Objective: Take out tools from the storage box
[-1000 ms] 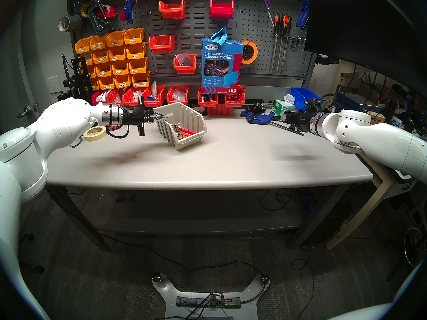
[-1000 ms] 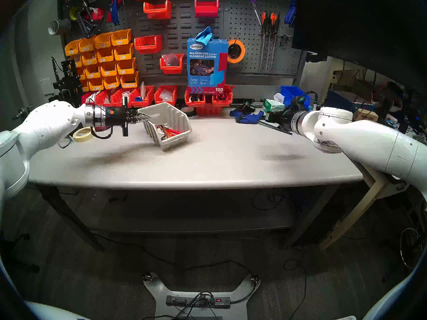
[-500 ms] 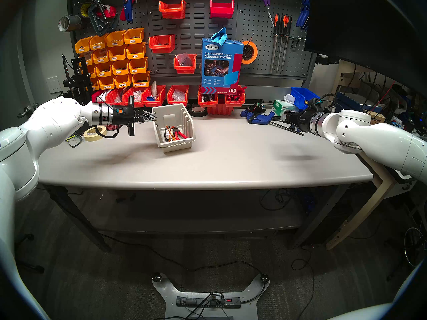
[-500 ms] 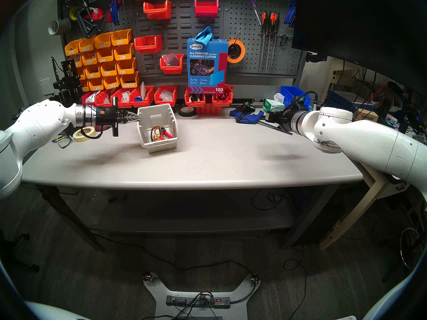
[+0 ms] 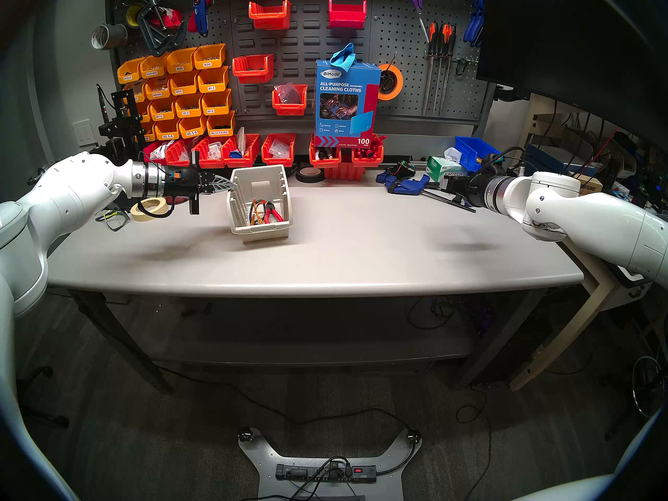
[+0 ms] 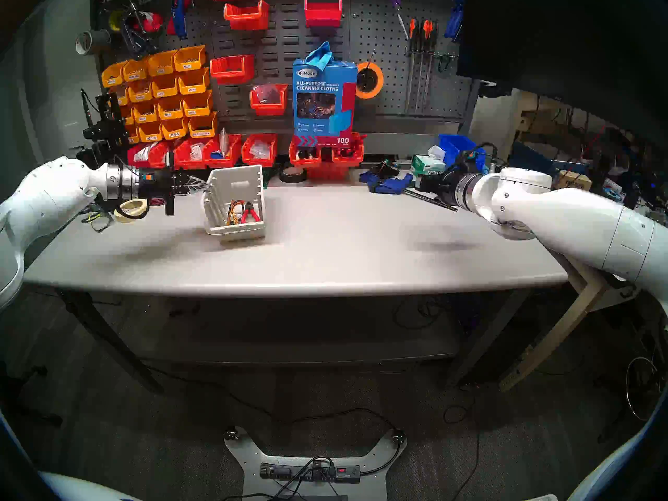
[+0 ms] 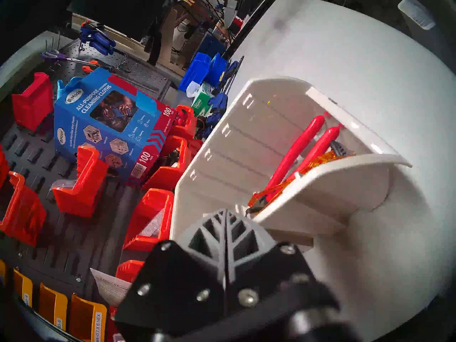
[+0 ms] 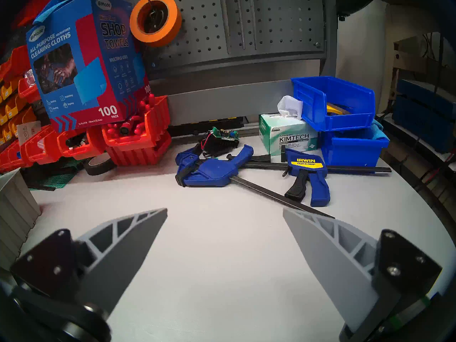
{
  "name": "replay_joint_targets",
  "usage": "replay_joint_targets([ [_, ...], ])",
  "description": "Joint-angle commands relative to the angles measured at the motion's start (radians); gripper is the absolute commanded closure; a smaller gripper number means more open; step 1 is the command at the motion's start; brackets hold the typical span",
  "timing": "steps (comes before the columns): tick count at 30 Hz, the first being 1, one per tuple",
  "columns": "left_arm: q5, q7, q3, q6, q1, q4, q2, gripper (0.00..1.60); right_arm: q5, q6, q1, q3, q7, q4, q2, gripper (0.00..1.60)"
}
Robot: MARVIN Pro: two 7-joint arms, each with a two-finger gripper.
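Note:
The beige storage box (image 5: 267,232) (image 6: 235,232) (image 7: 320,186) sits flat on the grey table, left of centre, with its low lip toward me. Inside lie red-handled pliers (image 5: 273,214) (image 6: 249,213) (image 7: 296,149) and, beside them, a bundle of black and orange wires (image 5: 257,213) (image 6: 233,214) (image 7: 320,159). My left gripper (image 5: 231,184) (image 6: 206,182) (image 7: 225,210) reaches in level from the left. It is shut, its tips on the rim at the box's rear left corner. My right gripper (image 8: 225,210) hangs open and empty over bare table at the far right.
Two blue bar clamps (image 5: 405,185) (image 8: 214,171) lie just beyond the right gripper, with a Kimtech box (image 8: 291,136) and blue bins (image 8: 340,107) behind them. A masking tape roll (image 5: 150,209) and green-framed glasses (image 5: 115,218) lie under the left arm. Red bins (image 5: 238,153) line the back.
The box, tipped up and turned sideways a second ago, now rests flat facing me. It has shifted left together with my withdrawing left gripper. The right arm has not moved.

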Motion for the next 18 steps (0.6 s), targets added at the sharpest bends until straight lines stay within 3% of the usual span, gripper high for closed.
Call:
replay_joint_targets([
  [1,-0.009,-0.095,-0.006,0.002,-0.034,0.000,0.002,1.60,-0.003,-0.002,0.016,0.013,0.000,0.002,0.001,0.00],
  [12,-0.057,-0.041,-0.050,0.002,-0.026,0.004,-0.015,1.60,-0.003,-0.002,0.017,0.013,0.000,0.002,0.001,0.00],
  [14,-0.116,-0.006,-0.093,0.002,-0.013,-0.006,-0.015,1.60,-0.003,-0.002,0.017,0.013,0.000,0.002,0.001,0.00],
  [17,-0.175,0.012,-0.134,0.002,-0.003,-0.022,-0.010,1.44,-0.003,-0.002,0.017,0.013,0.000,0.002,0.001,0.00],
  [18,-0.199,0.023,-0.150,0.002,0.001,-0.028,-0.007,1.46,-0.003,-0.002,0.016,0.013,0.000,0.002,0.001,0.00],
])
